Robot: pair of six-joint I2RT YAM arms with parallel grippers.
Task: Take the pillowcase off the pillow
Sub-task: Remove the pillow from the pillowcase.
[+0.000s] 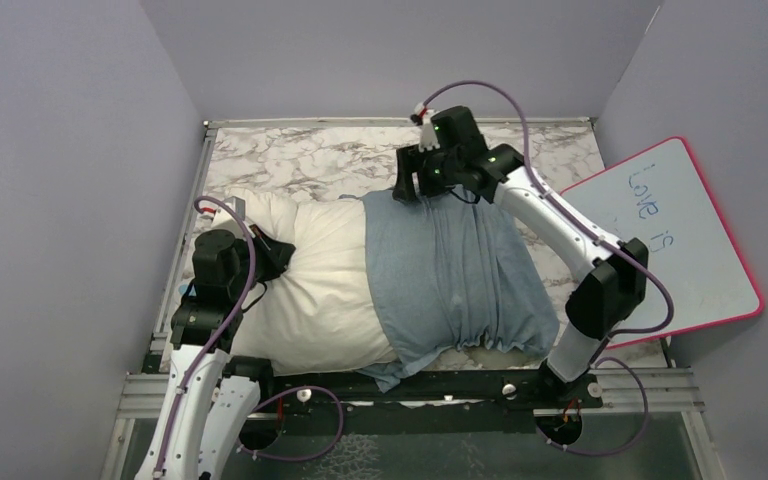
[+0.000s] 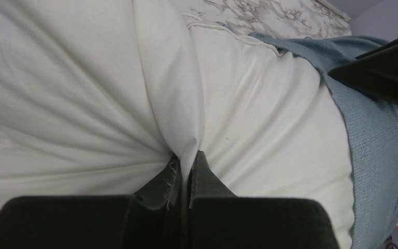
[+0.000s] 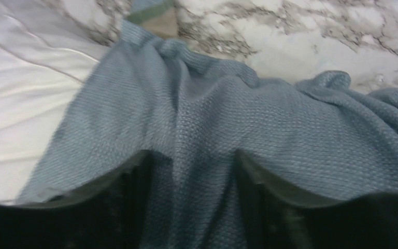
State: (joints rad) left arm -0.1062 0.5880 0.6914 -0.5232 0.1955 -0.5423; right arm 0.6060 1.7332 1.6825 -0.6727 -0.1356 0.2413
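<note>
At the left, the black two-finger left gripper (image 1: 280, 256) rests on the near-left part of the large, plump, plain white stuffed pillow (image 1: 305, 290). In the left wrist view its jaws are pressed together, pinching a raised fold of the pillow's white cover, with creases fanning out from the pinch. The pillow lies across the white-and-grey marble-patterned table (image 1: 290, 155), its left half bare.

From about the middle rightwards the pillow is wrapped by the soft, knitted, dusty grey-blue cloth pillowcase (image 1: 455, 275). Its open edge runs from far to near across the pillow, and a loose corner hangs towards the near edge of the table. The cloth is wrinkled and bunched along its right end. In the right wrist view a small olive and sage-green patch of the cloth shows at its far corner.

The black right gripper (image 1: 412, 192) sits at the far edge of the pillowcase, close to the open edge. The right wrist view shows its fingers (image 3: 134, 187) spread apart, with a ridge of the grey-blue cloth standing loosely between them, not clamped.

Furthest right, a pink-rimmed white whiteboard (image 1: 680, 250) with blue handwriting leans beside the table, well apart from the pillow.
</note>
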